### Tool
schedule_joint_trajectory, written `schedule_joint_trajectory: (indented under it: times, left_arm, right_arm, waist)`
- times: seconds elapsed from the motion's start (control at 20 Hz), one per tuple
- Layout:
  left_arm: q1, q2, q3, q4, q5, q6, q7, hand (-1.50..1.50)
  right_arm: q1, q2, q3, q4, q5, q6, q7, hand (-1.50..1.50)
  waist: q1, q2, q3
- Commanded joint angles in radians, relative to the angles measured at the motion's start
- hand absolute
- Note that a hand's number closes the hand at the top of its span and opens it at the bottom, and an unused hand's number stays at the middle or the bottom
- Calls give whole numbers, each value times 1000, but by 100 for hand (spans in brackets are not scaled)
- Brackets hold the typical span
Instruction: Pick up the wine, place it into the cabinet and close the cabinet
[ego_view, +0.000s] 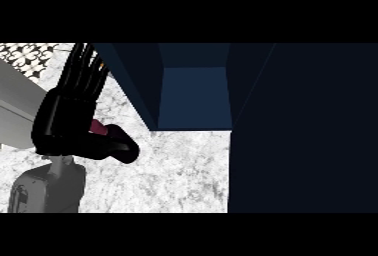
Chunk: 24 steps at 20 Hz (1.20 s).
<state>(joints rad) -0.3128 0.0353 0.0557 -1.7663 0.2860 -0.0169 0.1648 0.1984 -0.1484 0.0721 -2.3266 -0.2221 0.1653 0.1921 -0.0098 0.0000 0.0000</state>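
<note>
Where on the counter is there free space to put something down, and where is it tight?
Bare marble counter lies between the left hand and the open cabinet door, below the cabinet opening. It is tight at the left, where that hand, fingers raised, hides something dark red.

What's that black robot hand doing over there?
The robot's left hand is raised over the white marble counter, with its fingers pointing up. Something dark red peeks out by its thumb, likely the wine, but most of it is hidden. Beside the hand stands the dark blue cabinet, open at the front. The right hand isn't in the picture.
</note>
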Motion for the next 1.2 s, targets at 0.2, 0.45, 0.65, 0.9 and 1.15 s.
schedule_joint_trajectory:
  times: [0.2,0.45,0.65,0.9,1.15]
  left_arm:
    - [-38,-22,-39,-18,-12,61,52,-150]
    - [57,9,-10,-78,41,8,35,-150]
    - [7,-24,-68,-41,-27,70,48,-150]
    - [-12,-14,-45,-34,-21,77,43,-150]
    - [24,-1,-68,-115,-61,115,115,-150]
  right_arm:
    - [-39,16,-14,-29,-13,3,102,-150]
    - [-11,26,-31,-39,-12,37,83,-150]
    - [-147,22,-42,13,-7,11,142,-150]
    - [-32,10,-118,-62,-98,76,156,-150]
    - [-92,42,-77,-104,-53,9,224,-150]
  waist:
    - [7,-1,0]
    - [7,-1,0]
    - [9,0,0]
    - [5,-1,0]
    - [8,-1,0]
